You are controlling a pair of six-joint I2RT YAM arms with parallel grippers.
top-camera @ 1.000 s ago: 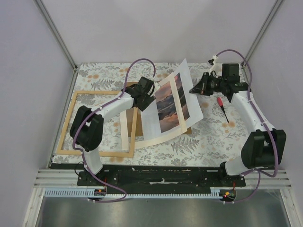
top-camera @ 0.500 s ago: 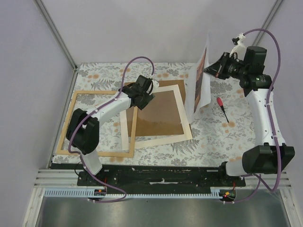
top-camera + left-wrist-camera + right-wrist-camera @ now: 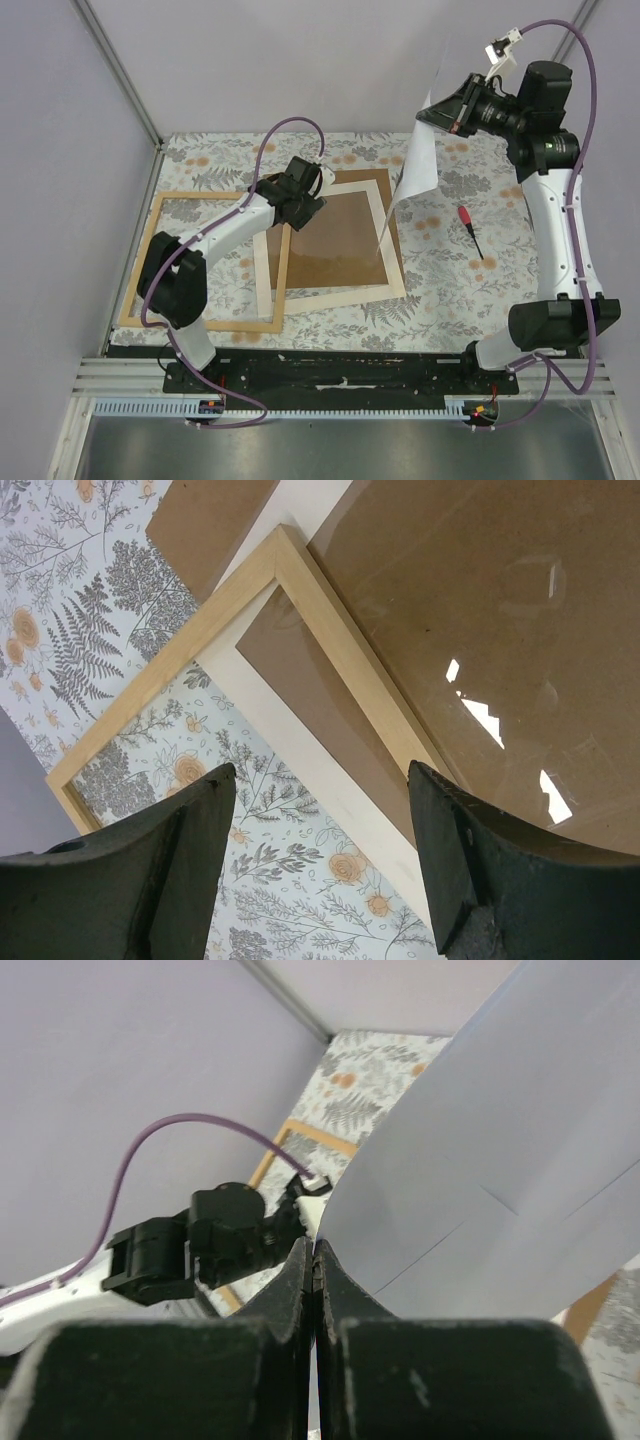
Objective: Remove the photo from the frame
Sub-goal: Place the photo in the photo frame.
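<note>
**Mia:** From up top, what is new?

**Sam:** The right pincer (image 3: 435,113) has gone up high at the back right. A second ago the photo (image 3: 418,165) curled low over the cream mat (image 3: 330,297). Now it hangs in the air with its white side to us. The frame (image 3: 140,270) lies flat on the left of the worktop (image 3: 440,290), well apart from it.

**Mia:** So is the photo out?

**Sam:** I think so. It only needs a spot to be put down.

**Mia:** What does the left wrist camera see?

**Sam:** The left pincer (image 3: 303,210) is spread wide and holds nothing. It hovers over a frame corner that lies across the mat and the brown board (image 3: 480,630).

**Mia:** And the right wrist camera?

**Sam:** The right pincer is squeezed tight on the edge of the photo. The sheet bends up and away. The picture side is hidden here.
</note>
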